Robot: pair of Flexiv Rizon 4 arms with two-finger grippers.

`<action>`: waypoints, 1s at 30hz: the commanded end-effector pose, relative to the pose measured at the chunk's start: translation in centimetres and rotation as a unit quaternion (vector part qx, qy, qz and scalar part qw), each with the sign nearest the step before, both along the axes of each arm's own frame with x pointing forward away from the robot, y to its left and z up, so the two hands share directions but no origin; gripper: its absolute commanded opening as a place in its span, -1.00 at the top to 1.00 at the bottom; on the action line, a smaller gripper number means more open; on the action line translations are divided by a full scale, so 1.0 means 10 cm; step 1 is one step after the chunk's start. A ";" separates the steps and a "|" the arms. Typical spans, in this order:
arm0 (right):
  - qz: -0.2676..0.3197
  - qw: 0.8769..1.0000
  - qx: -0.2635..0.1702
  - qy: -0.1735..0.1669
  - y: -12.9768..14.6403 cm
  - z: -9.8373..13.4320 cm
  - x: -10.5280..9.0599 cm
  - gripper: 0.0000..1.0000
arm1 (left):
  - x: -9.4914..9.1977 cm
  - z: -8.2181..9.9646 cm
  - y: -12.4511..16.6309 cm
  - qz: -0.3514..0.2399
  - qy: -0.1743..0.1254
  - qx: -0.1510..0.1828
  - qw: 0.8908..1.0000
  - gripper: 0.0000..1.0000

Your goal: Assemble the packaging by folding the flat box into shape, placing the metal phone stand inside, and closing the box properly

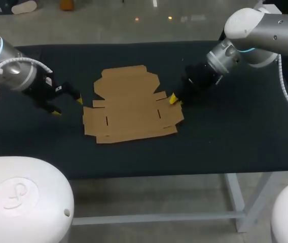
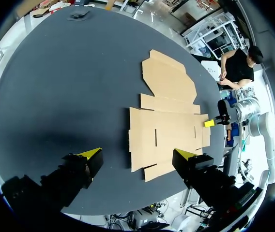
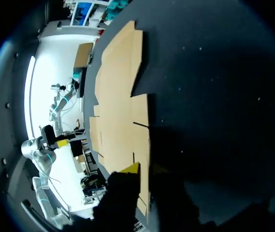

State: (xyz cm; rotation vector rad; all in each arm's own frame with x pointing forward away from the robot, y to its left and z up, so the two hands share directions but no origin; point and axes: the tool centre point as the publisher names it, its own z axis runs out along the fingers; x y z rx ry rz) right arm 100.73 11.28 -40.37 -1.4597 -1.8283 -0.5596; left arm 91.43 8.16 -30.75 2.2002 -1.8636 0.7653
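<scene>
flat box (image 3: 120, 111): near edge hidden from you behind the right gripper (image 1: 174, 99).
dark thing (image 2: 78, 15), table (image 2: 55, 87) far edge: too small to tell.

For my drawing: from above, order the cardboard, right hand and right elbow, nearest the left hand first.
1. Cardboard, lying flat beside the left hand.
2. Right hand, at the cardboard's other side.
3. Right elbow, far right corner.

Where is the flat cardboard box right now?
In the head view the cardboard box lies flat in the middle of the table, between the left pincer, just off its left edge, and the right pincer at its right edge.
</scene>
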 end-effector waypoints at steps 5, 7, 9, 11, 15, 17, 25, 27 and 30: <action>0.016 1.000 0.002 0.003 0.02 0.04 -0.09 1.00 | -0.03 0.00 0.00 0.000 0.000 0.002 1.000 -1.00; 0.006 1.000 0.008 -0.007 0.01 0.05 -0.14 1.00 | -0.03 0.00 0.00 -0.002 -0.001 0.001 1.000 -1.00; -0.007 1.000 0.011 -0.016 0.00 0.06 -0.20 1.00 | -0.03 -0.01 0.00 -0.005 -0.001 0.000 1.000 -1.00; -0.017 1.000 0.015 -0.020 -0.02 0.07 -0.26 1.00 | -0.02 -0.01 0.00 -0.009 -0.002 0.000 1.000 -1.00; -0.021 0.999 0.020 -0.026 0.00 0.07 -0.39 1.00 | -0.01 -0.01 0.00 -0.015 -0.002 0.001 1.000 -1.00; -0.025 0.999 0.023 -0.028 0.01 0.06 -0.43 1.00 | 0.00 -0.01 0.00 -0.017 -0.003 0.000 1.000 -1.00; -0.035 0.998 0.033 -0.037 0.03 0.00 -0.58 1.00 | 0.02 -0.01 0.00 -0.028 -0.004 0.000 1.000 -1.00; -0.040 0.998 0.035 -0.038 0.02 -0.01 -0.60 1.00 | 0.02 -0.01 0.00 -0.030 -0.004 0.000 1.000 -1.00; -0.043 0.998 0.035 -0.038 0.01 -0.03 -0.65 1.00 | 0.02 -0.01 -0.01 -0.032 -0.005 0.000 0.999 -1.00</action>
